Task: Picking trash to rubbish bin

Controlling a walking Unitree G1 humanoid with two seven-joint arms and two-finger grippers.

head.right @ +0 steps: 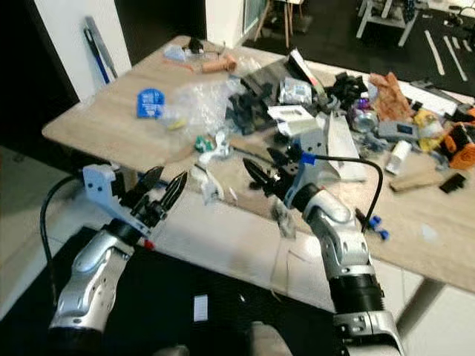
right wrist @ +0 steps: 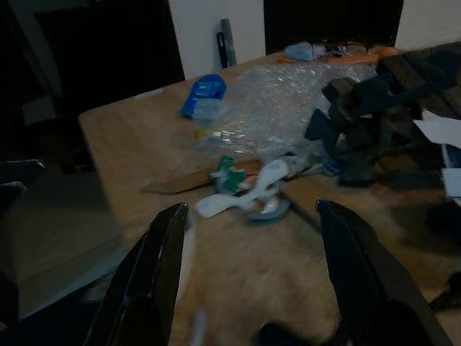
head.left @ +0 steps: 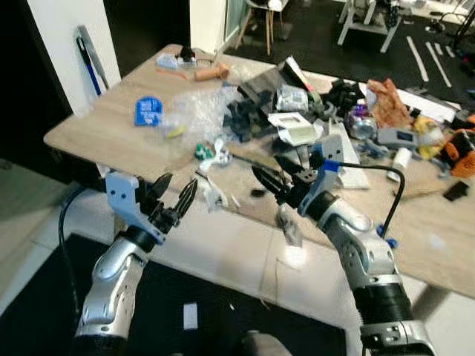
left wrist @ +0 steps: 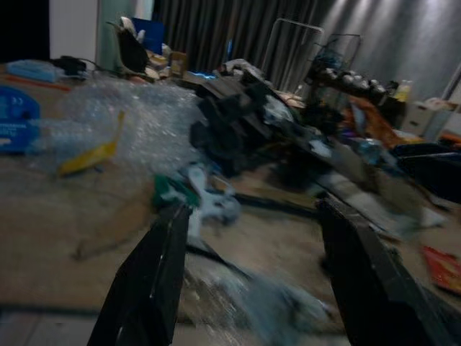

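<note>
Barely begun: left gripper (head.left: pixel 173 202) and right gripper (head.left: pixel 280 180) both spread wide and empty, white and green scraps (right wrist: pixel 248 189) just beyond the right fingers (right wrist: pixel 151 277), bubble wrap (head.left: pixel 194 111) farther off.

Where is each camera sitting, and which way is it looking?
Left eye view: on the head, looking down at the cluttered table, both arms showing, left gripper and right gripper open.
Right eye view: beside it, same scene.
Left wrist view: along open black fingers toward the bubble wrap.
Right wrist view: along open fingers toward that bubble wrap.
</note>
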